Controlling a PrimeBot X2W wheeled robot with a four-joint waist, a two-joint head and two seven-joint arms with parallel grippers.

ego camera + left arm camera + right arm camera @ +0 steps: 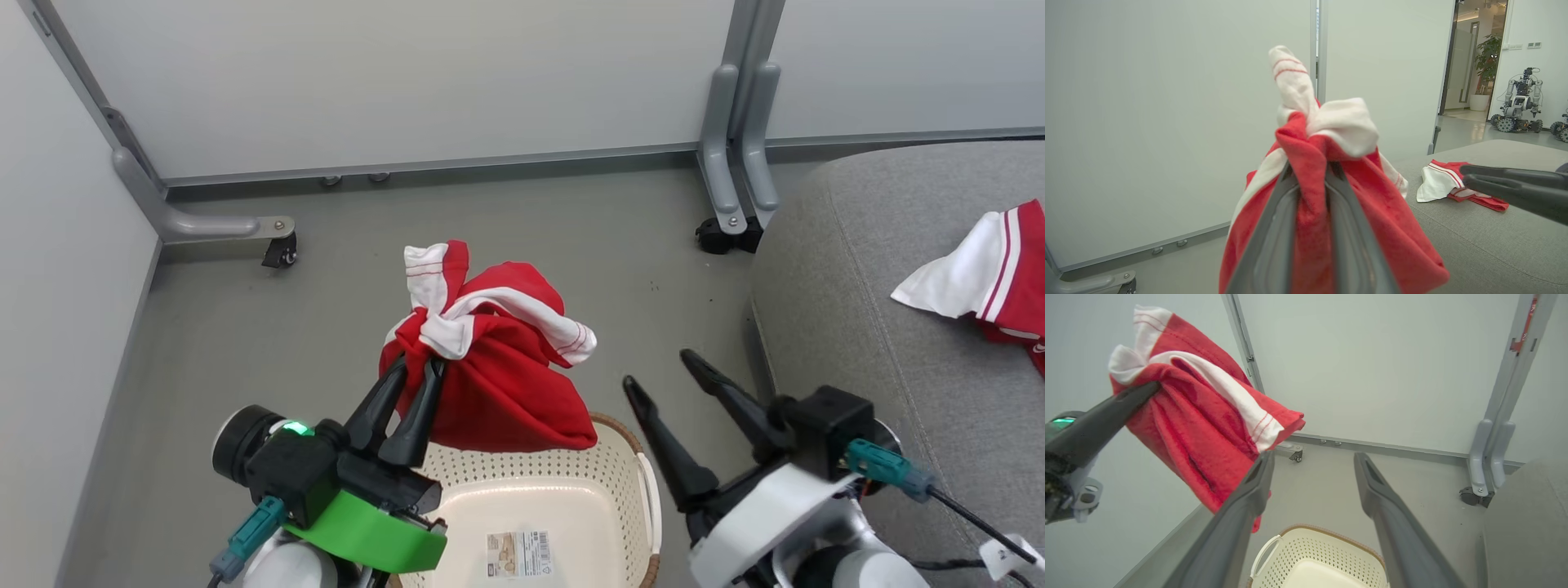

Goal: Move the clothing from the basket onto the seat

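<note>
A pale partition wall point(408, 82) has a black wheel point(718, 237) at the foot of its upright post point(739, 122); a bent leg point(204, 224) left of the post carries a small wheel point(280, 253). Beyond the post stand a potted plant point(1484, 69) and a wheeled robot point(1519, 102).

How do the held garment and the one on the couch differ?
The held red-and-white fabric garment hangs midair, pinched by the fingers of the left gripper; the loose red-and-white fabric garment rests untouched on the grey upholstered seat. The held one is bunched; the loose one lies spread. Both have white panels.
</note>
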